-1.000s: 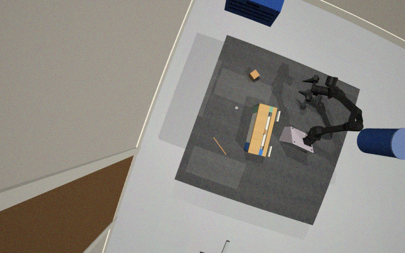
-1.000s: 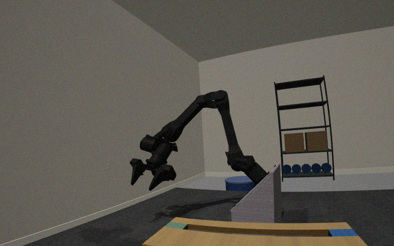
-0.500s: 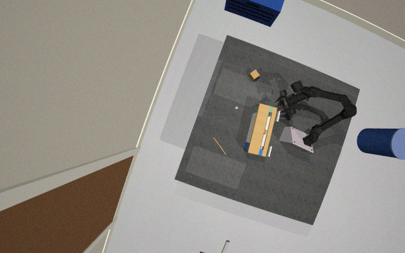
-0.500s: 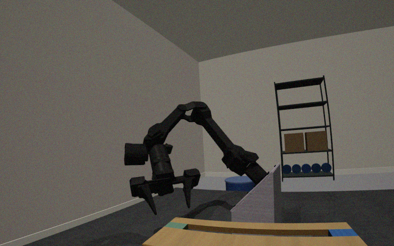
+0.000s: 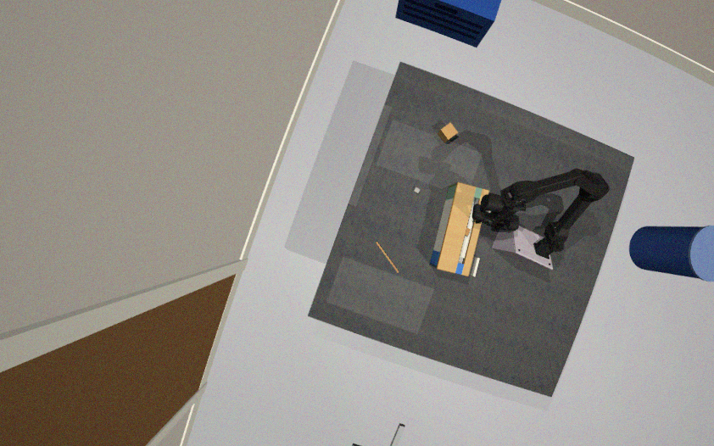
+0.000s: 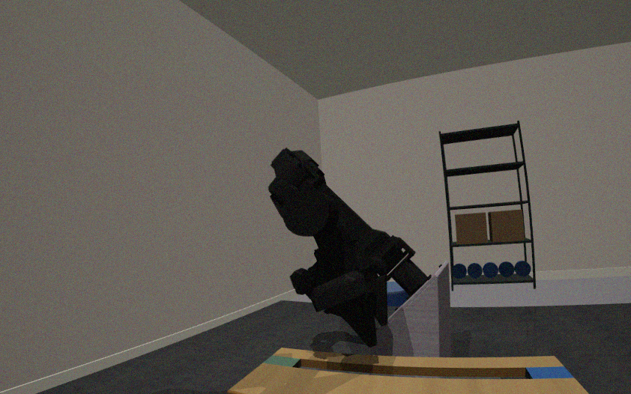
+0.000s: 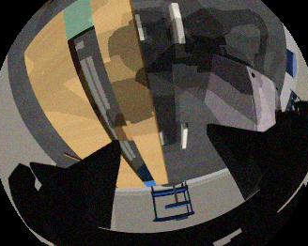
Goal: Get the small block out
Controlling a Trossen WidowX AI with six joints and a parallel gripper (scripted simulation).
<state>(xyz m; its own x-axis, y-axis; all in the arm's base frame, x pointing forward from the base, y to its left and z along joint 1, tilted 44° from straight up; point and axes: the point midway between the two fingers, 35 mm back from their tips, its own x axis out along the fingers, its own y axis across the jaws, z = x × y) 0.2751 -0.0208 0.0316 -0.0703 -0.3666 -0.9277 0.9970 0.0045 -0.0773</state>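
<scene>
The wooden box [image 5: 454, 232] [image 6: 279, 383] [image 7: 49, 89] has a long slot in its top, a green end [image 5: 478, 192] [image 6: 282, 361] [image 7: 79, 19] and a blue end [image 5: 460, 268] [image 6: 548, 372] [image 7: 150, 183]. A small orange-brown block [image 5: 467, 231] [image 7: 122, 127] seems to show through the slot, near mid-length; its exact place on the shelf is unclear. My gripper [image 6: 378, 334] [image 7: 164, 137] is open and empty, low over the arm-side edge of the box, toward the green end. In the wrist view its fingers straddle that edge. The overhead view hides the fingertips.
A pale angled stand [image 5: 526, 246] [image 6: 423, 317] [image 7: 265, 103] is beside the arm base. A white bar [image 5: 476, 266] [image 7: 184, 136] stands by the box's arm side, another [image 7: 177, 23] near the green end. An orange cube [image 5: 449, 131], small white cube [image 5: 416, 190] and thin stick [image 5: 387, 257] lie beyond.
</scene>
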